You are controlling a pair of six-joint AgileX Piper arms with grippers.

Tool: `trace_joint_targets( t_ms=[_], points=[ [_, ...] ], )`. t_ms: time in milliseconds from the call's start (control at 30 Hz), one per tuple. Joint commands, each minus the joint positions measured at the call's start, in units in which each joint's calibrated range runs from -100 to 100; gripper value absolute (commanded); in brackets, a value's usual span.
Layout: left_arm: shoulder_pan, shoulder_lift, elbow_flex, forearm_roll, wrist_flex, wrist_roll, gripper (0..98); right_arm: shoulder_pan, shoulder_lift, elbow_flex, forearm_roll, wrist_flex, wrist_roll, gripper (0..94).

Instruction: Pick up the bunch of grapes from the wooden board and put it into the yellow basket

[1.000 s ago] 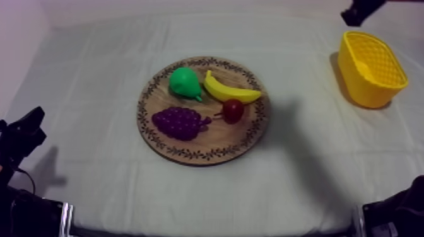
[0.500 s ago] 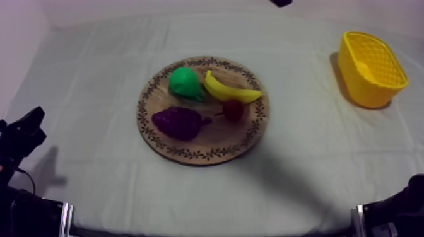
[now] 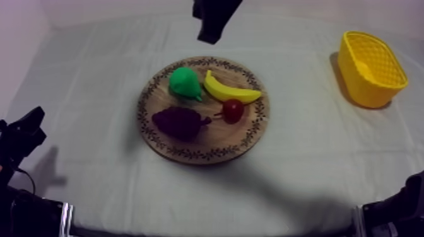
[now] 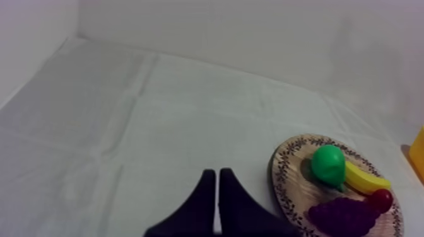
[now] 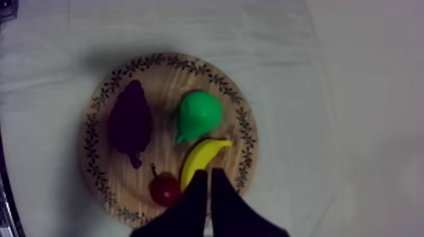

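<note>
Your right end effector (image 5: 209,171) is closed on nothing: its two black fingers lie together as a narrow wedge. It hangs above the round wooden board (image 5: 164,82) and looks down on it at a slant. In the top view the arm comes in over the far side of the board.

The bunch of grapes (image 5: 130,121) lies on the board, ahead of those fingertips and off to one side. It is clear of the end effector, and nothing touches it. Nearest the fingertips is the banana (image 5: 202,159), just past them. The small red fruit (image 5: 164,188) sits just beside them, near the stem end of the grapes. The pear (image 5: 199,113) lies farther ahead, next to the grapes.

The yellow basket (image 3: 363,88) stands on the tabletop (image 3: 94,75), well apart from the right end effector and the board.

Your left end effector (image 4: 217,173) is also closed on nothing, fingers pressed together. It sits low over bare cloth, with the board ahead of it and off to one side, well apart.
</note>
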Motion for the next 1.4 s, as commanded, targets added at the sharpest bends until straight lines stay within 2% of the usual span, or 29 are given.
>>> trace_joint_targets(
  t_ms=[0,300,667,867,1167,1367],
  points=[
    [0.0,0.0,0.0,-0.04,0.0,0.0,0.1,-0.4,3.0,-2.2,-0.1,2.0,-0.2,0.2],
    [0.0,0.0,0.0,-0.04,0.0,0.0,0.1,-1.8,10.8,-7.4,-1.4,8.1,-0.8,0.2],
    [0.0,0.0,0.0,-0.04,0.0,0.0,0.1,-2.8,17.3,-10.2,-1.9,9.3,-1.4,1.7],
    [0.0,0.0,0.0,-0.04,0.0,0.0,0.1,-2.6,18.5,-10.5,-1.7,9.2,-1.5,15.5],
    [0.0,0.0,0.0,-0.04,0.0,0.0,0.1,-3.0,19.1,-10.7,-0.6,8.7,-1.6,54.3],
    [0.0,0.0,0.0,-0.04,0.0,0.0,0.1,-3.2,19.9,-9.9,-0.5,8.2,-1.0,68.3]
  ],
)
